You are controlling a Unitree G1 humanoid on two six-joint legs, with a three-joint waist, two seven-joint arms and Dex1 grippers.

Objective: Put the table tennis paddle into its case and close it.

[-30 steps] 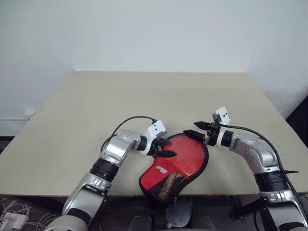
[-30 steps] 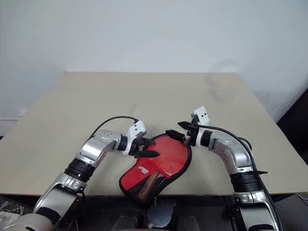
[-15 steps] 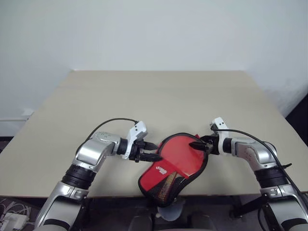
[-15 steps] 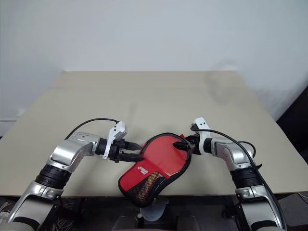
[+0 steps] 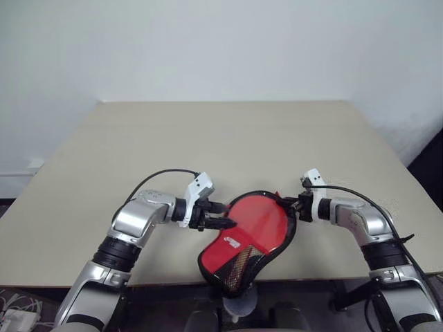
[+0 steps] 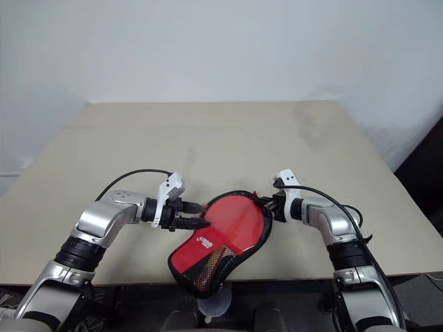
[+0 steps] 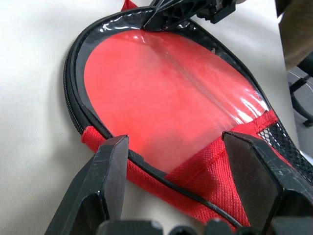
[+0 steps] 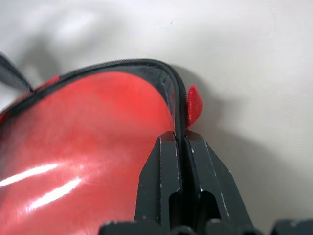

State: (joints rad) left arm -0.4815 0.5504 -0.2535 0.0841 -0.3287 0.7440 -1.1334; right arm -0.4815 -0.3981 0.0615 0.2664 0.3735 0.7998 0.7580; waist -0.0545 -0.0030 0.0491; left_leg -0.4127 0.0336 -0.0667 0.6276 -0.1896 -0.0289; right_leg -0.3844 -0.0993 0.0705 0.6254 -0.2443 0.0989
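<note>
The case (image 5: pixel 250 232) lies flat near the table's front edge, red side up, with black zip edging. Its mesh handle end (image 5: pixel 239 266) hangs over the edge. Through its clear panel (image 7: pixel 166 93) shows a round red face, which looks like the table tennis paddle inside; I cannot make out the paddle's handle. My right gripper (image 8: pixel 179 139) is shut on the case's black rim beside a small red tab (image 8: pixel 194 105), at the case's far right side (image 5: pixel 289 205). My left gripper (image 5: pixel 225 215) is open at the case's left edge, its fingers (image 7: pixel 110 171) straddling the red fabric band.
The beige table (image 5: pixel 228 138) stretches back to a white wall. The case sits right at the table's front edge (image 5: pixel 166 282). A grey rounded thing (image 5: pixel 239 304) shows below that edge. Black cables loop over both forearms.
My right gripper came down onto the case's right rim and shut on it. My left gripper drew back to the left, off the case's face, and stayed open.
</note>
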